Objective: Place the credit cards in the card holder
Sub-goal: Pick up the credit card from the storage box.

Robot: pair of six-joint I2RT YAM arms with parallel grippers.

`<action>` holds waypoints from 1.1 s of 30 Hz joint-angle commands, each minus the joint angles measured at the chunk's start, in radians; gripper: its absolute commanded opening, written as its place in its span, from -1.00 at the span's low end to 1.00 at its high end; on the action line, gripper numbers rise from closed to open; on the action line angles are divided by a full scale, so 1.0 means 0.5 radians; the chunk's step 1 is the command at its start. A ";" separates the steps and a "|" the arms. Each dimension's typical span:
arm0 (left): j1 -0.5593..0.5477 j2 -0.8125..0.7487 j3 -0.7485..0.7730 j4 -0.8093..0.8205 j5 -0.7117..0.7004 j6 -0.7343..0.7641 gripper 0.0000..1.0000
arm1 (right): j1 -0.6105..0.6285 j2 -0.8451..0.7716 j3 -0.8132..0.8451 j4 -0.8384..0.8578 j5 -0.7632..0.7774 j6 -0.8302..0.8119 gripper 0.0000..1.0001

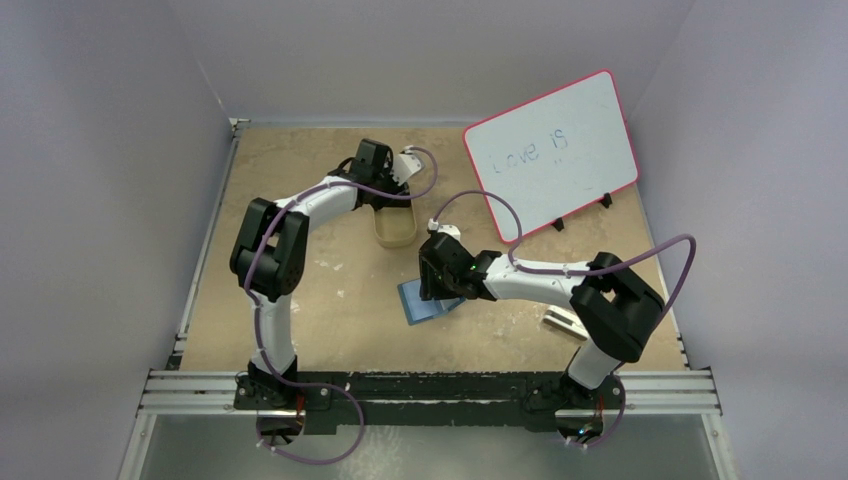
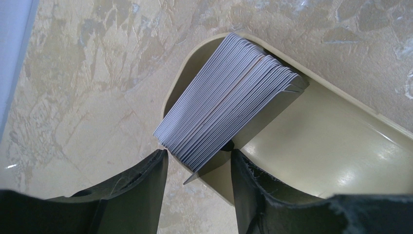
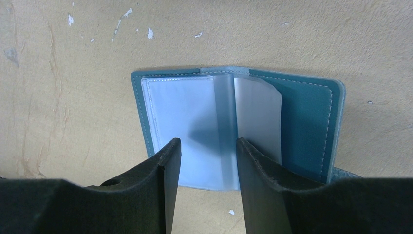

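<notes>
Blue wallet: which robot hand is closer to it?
Right. The right gripper sits just over the open wallet; the left gripper is off at the tan tray holding the cards.

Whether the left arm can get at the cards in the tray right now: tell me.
Probably yes. The left gripper is open right at the credit cards leaning in the tan tray, with nothing between them.

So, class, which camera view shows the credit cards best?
Left wrist: the fanned stack of credit cards is close and clear, leaning in the tan tray. Top external shows only the tray, cards indiscernible. Right wrist shows just the card holder.
</notes>
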 commanded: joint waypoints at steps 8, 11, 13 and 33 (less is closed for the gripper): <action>0.005 -0.111 0.092 0.014 -0.023 0.054 -0.13 | -0.003 0.008 0.057 0.004 -0.003 -0.014 -0.03; 0.006 -0.123 0.105 0.005 -0.024 0.054 -0.14 | -0.004 0.009 0.054 0.005 -0.004 -0.014 -0.03; 0.005 -0.132 0.104 0.005 -0.017 0.053 -0.14 | -0.004 0.006 0.054 0.007 0.000 -0.014 -0.03; 0.002 -0.197 0.133 -0.090 0.004 0.063 -0.48 | -0.004 0.090 0.068 0.010 -0.045 -0.005 -0.03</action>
